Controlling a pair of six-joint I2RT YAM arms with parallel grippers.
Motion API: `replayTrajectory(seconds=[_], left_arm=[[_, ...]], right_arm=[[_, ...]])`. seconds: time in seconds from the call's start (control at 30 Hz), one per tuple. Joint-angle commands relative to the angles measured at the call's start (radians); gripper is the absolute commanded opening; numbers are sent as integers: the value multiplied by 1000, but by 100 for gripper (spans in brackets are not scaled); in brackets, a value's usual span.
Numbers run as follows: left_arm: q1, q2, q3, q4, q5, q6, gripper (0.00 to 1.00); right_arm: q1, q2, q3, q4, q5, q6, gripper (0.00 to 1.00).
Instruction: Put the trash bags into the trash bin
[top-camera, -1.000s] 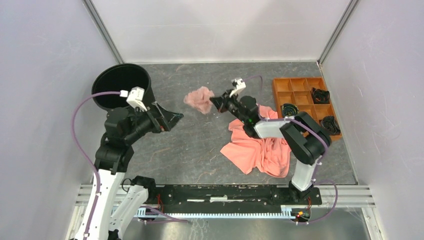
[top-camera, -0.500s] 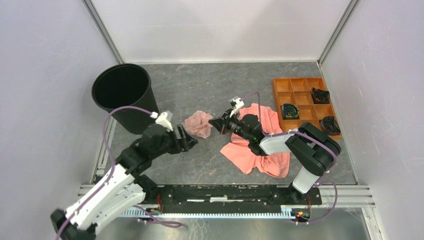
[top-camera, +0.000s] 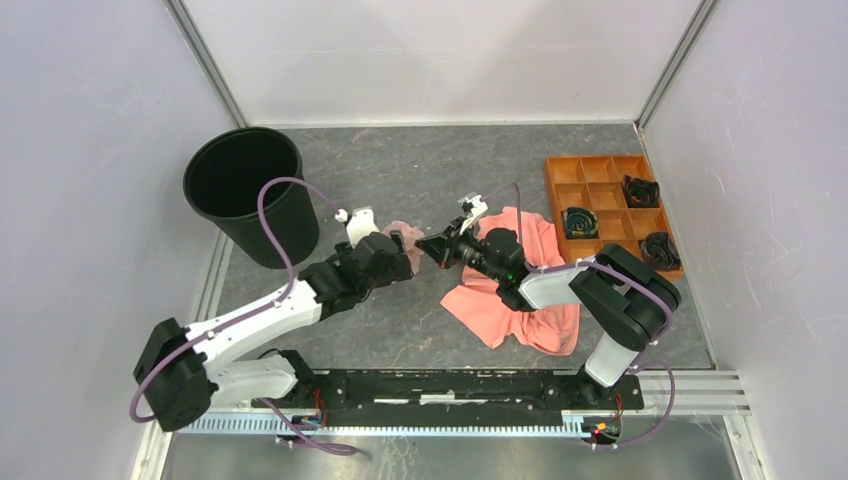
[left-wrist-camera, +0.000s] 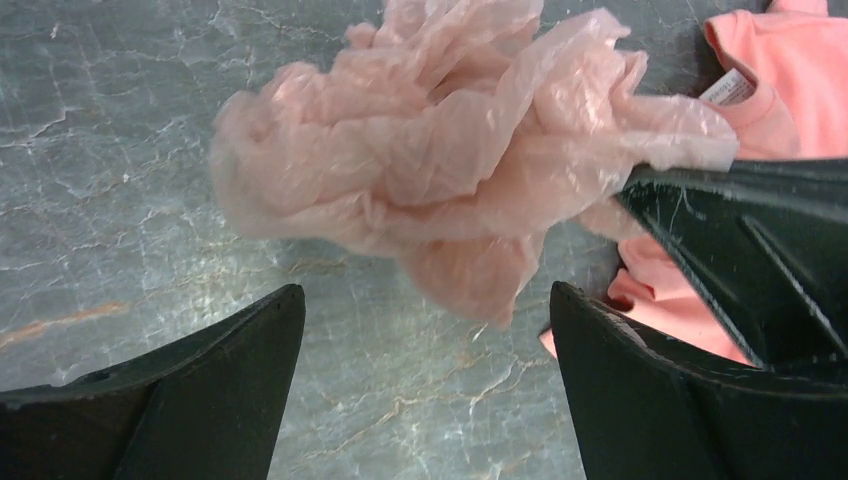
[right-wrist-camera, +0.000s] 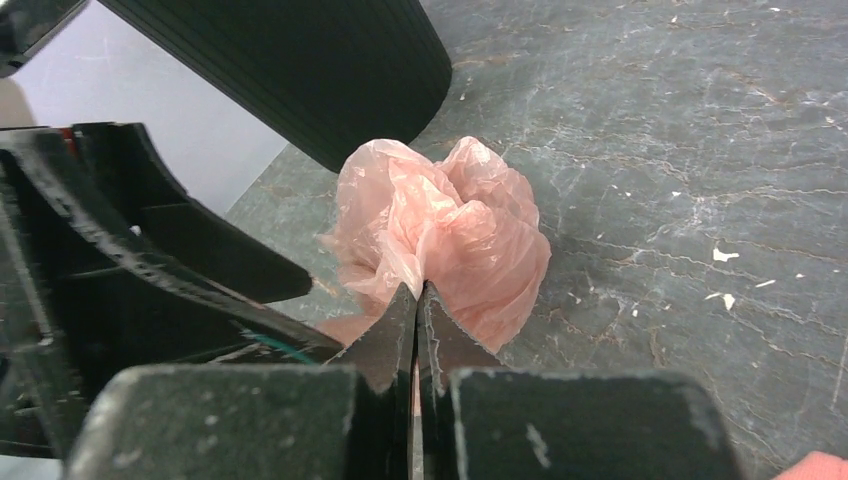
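The crumpled pale pink trash bag (top-camera: 402, 233) hangs bunched above the grey table, right of the black trash bin (top-camera: 285, 228). My right gripper (top-camera: 427, 244) is shut on the bag's right edge; in the right wrist view its jaws (right-wrist-camera: 417, 296) pinch the plastic (right-wrist-camera: 450, 225). My left gripper (top-camera: 403, 262) is open at the bag's near left side. In the left wrist view its jaws (left-wrist-camera: 425, 305) stand wide apart just short of the bag (left-wrist-camera: 440, 150), not touching it. The bin's wall (right-wrist-camera: 300, 70) stands behind the bag.
A coral-orange cloth (top-camera: 520, 290) lies under my right arm; it also shows in the left wrist view (left-wrist-camera: 790, 70). An orange compartment tray (top-camera: 549, 185) with black items sits at the back right. White walls enclose the table.
My left arm swung from beside the bin down and across to the bag, jaws open. My right gripper drew the bag nearer, then held still.
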Motion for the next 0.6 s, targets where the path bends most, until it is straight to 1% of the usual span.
replayTrajectory(seconds=[0.0, 0.17, 0.27, 0.37, 0.47, 0.5, 0.57], left_arm=[[6, 82, 76, 88, -71, -33, 93], [28, 167, 102, 105, -30, -12, 65], [28, 192, 97, 91, -22, -7, 47], [30, 173, 72, 74, -10, 6, 25], [33, 110, 51, 3, -23, 17, 6], [33, 82, 41, -25, -31, 23, 3], [34, 15, 25, -80, -45, 43, 2]], right_arm=[[1, 18, 21, 100, -38, 26, 1], [0, 16, 13, 109, -36, 28, 0], [0, 7, 6, 95, -19, 18, 0], [-1, -6, 7, 62, 5, 2, 0], [-10, -24, 6, -1, 47, -26, 0], [-15, -31, 7, -22, 63, -37, 0], [-34, -38, 14, -74, 78, -54, 0]])
